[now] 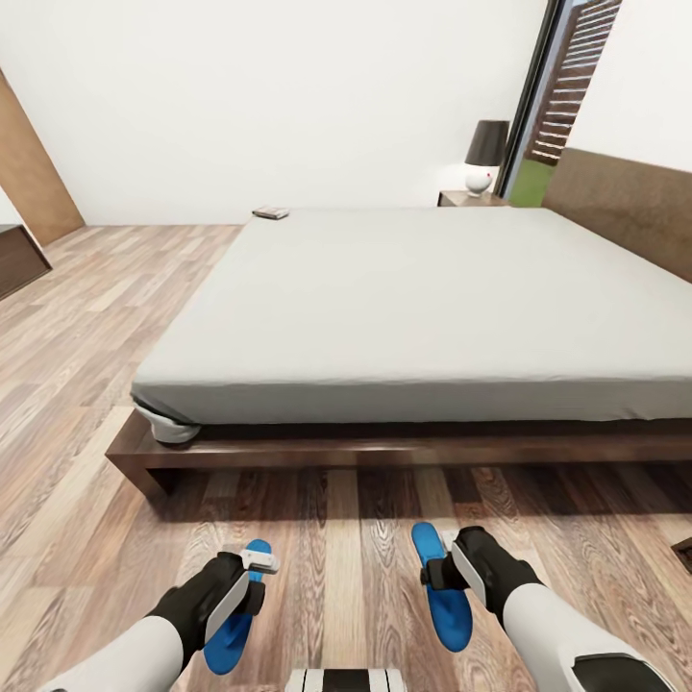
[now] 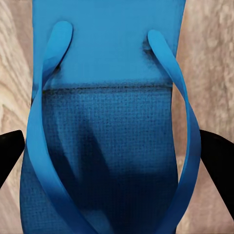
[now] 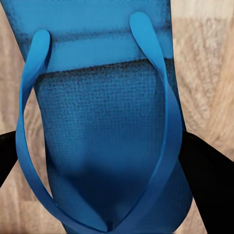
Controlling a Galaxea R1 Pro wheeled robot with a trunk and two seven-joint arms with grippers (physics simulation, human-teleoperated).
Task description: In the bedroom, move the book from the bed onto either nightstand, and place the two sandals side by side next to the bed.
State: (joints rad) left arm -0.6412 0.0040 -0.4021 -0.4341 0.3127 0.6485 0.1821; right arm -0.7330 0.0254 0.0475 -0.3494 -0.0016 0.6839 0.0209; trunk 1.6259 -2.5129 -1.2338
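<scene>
Head view: the left gripper (image 1: pixel 252 567) and the right gripper (image 1: pixel 440 569) hang low over the wood-plank floor (image 1: pixel 336 538), each holding a blue sandal. The left sandal (image 1: pixel 235 615) is held in the left gripper and runs back toward the robot; the right sandal (image 1: pixel 442 581) is held in the right gripper, its toe end reaching ahead toward the bed (image 1: pixel 413 308). The two sandals are apart, with a strip of bare floor between them.

Ahead of both grippers the dark frame edge (image 1: pixel 384 452) of the bed runs straight across, and bare floor lies between it and the fingertips. Out past the left gripper the floor is wide open up to the white wall.

In the left wrist view dark fingers (image 2: pixel 12 151) stand at either side of the sandal (image 2: pixel 107 131), outside its straps, so the jaws are spread wide; they hold the sandal by the straps. The right wrist view shows the same: fingers (image 3: pixel 207 165) flank the sandal (image 3: pixel 105 141), spread apart.

The book (image 1: pixel 271 212) lies at the bed's far corner, well ahead of the left gripper, small and blurred. A nightstand (image 1: pixel 469 199) with a lamp (image 1: pixel 484 154) stands beyond the bed, partly hidden by the mattress. Both forearms are cut off by the picture's lower edge.
</scene>
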